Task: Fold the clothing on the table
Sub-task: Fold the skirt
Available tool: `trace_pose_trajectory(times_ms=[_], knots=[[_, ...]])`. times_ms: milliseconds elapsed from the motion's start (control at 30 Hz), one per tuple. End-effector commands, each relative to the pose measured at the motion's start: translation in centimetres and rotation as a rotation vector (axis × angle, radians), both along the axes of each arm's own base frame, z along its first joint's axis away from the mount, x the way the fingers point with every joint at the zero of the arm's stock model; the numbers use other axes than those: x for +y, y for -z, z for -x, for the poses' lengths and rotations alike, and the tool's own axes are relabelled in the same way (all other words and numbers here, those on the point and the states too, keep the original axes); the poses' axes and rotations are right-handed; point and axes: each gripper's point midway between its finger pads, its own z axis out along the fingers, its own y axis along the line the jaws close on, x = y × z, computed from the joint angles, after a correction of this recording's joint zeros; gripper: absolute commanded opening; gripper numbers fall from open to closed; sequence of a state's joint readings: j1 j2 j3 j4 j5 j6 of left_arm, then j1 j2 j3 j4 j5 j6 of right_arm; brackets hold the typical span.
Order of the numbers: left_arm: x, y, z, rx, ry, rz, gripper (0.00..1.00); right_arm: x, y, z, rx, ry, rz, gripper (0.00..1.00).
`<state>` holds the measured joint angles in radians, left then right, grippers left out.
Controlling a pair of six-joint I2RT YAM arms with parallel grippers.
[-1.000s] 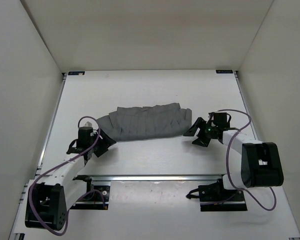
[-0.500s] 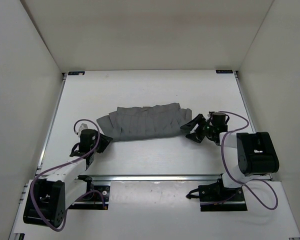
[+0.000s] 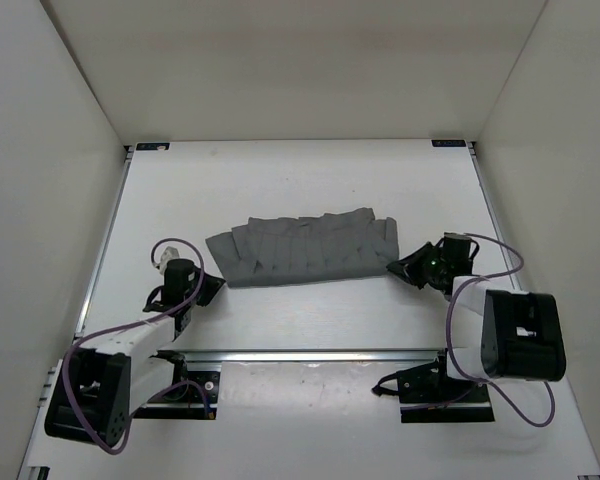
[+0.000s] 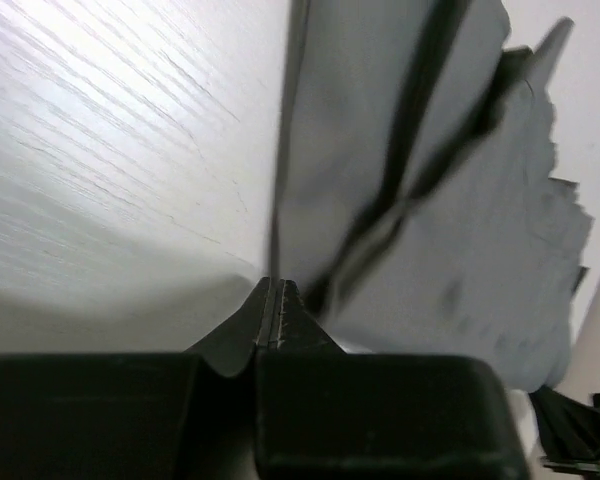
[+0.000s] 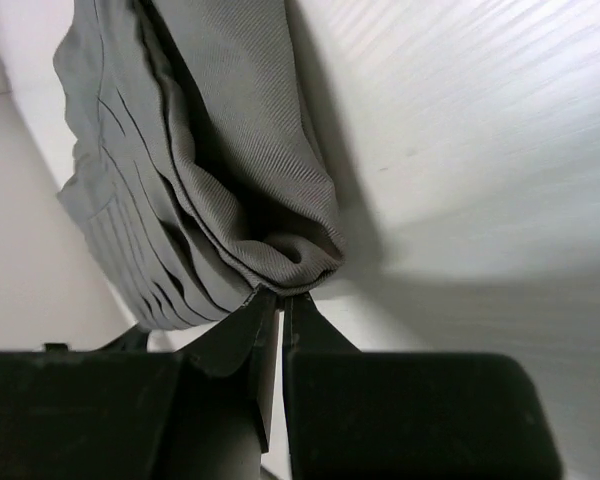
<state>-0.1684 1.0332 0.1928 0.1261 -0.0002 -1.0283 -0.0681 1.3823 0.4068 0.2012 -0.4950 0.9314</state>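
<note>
Right, the left fingers (image 4: 230,340) are pressed tight together. A thin grey edge of the clothing (image 3: 305,250) rises straight out of their tips, so we call that a pinch on the near left corner. Over on the other side the right fingers (image 5: 225,340) are all but closed too, with the rolled hem bunched right at their tips. We read that as a grip as well, though a shallow one. The clothing itself lies across the middle of the surface (image 3: 300,180), spread between the two arms, pleats running front to back.

So what can go wrong? Both bites look thin. If the arms lift and carry the near edge away, we reckon the hem could slide out, on the right first. One corner would then drop while the other travels, leaving a crooked fold. Pull the corners apart too hard and the pleats splay. Let them drift together and the middle sags and bunches.

Looking around, the silver rail (image 3: 310,353) runs across on the near side, behind the wrists. Purple cables (image 3: 495,250) loop off each arm, the right one close to its wrist, where we think it could snag on a big swing. White walls (image 3: 300,70) box the surface on three sides. We see nothing lying in the path of a fold towards the far edge.
</note>
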Motion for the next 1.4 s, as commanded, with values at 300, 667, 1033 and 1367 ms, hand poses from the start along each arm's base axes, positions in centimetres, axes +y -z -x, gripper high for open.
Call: trace_pose_trajectory(times_ms=[300,667,1033,1367], knots=[[-6.2,-0.9,-1.7,-0.047,0.188,0.066,0.0,3.6,-10.9,-5.9,-0.247,-0.427,0.433,0.0],[-4.4,-1.2,-0.3,-0.059,0.149,0.082,0.22,18.6,-13.0,-3.5,-0.422,-0.889,0.435,0.0],[-4.8,2.0,1.2,0.044,0.175,0.077,0.07,30.9,-13.0,2.5,-0.499,-1.224,0.325,0.0],[-3.9,2.1,2.0,0.029,0.152,0.075,0.07,36.6,-9.1,6.6,-0.424,-1.392,0.183,0.0]])
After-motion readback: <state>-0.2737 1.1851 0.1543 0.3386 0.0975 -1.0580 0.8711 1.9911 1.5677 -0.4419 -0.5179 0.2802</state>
